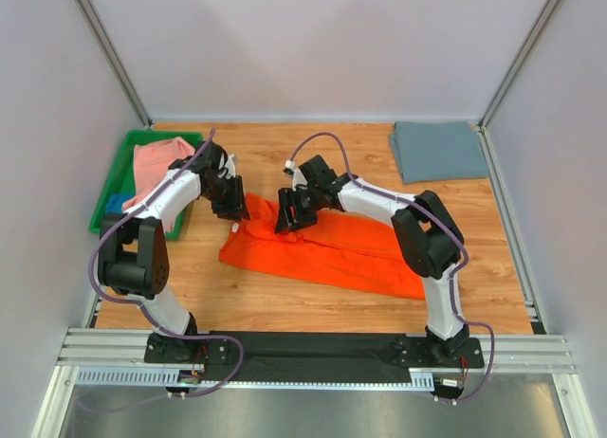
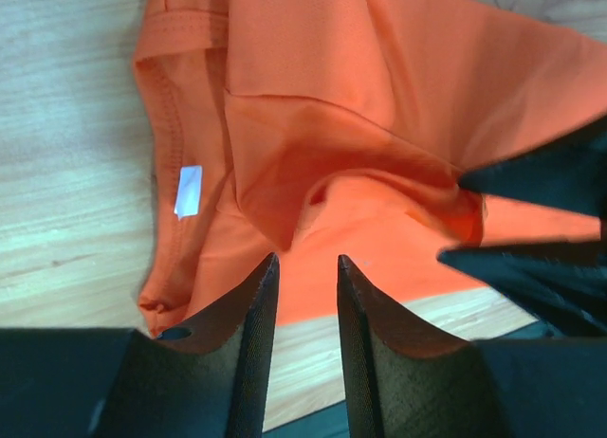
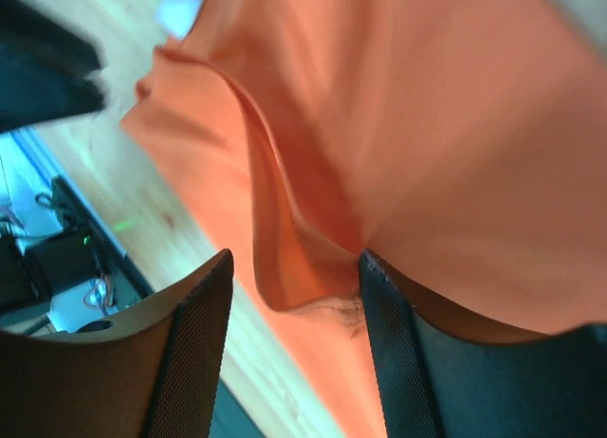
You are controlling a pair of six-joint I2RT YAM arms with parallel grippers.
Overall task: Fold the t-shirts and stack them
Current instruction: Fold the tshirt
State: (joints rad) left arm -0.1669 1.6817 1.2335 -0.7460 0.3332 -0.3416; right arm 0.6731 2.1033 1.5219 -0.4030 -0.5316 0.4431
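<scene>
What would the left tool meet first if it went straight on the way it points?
The orange t-shirt: its bunched fold lies directly ahead of the left tool. Depth is unclear, but nothing else shows in that line.

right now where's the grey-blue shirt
In the top view the grey-blue shirt lies folded at the far right corner of the table, apart from the orange shirt in the middle.

Matt orange cloth t-shirt [image 1: 332, 253], wood-grain table [image 1: 285, 305]
</scene>
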